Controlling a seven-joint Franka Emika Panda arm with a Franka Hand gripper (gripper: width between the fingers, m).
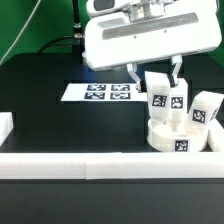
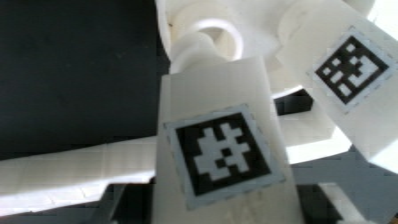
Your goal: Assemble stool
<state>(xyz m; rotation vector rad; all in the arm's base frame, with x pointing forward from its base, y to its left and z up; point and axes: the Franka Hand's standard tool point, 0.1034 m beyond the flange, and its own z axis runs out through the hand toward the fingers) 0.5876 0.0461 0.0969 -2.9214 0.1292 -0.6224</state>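
The round white seat [image 1: 170, 137] lies at the exterior view's right, near the front rail. Two white tagged legs stand on it, the right one tilted, and another is held over it. My gripper [image 1: 157, 82] reaches down from above and is shut on the nearest leg [image 1: 158, 104], one finger on each side. A second leg [image 1: 178, 100] stands right beside it, and a third leg [image 1: 204, 110] stands further right. In the wrist view the held leg [image 2: 214, 140] fills the middle between my gripper [image 2: 222, 205] fingers. Another tagged leg [image 2: 347, 65] shows beyond it. The seat's top is mostly hidden by the legs.
The marker board [image 1: 100, 93] lies flat on the black table behind and left of the seat. A long white rail [image 1: 90, 162] runs along the front. White rail pieces also stand at the left edge [image 1: 5, 126] and the right edge [image 1: 217, 138].
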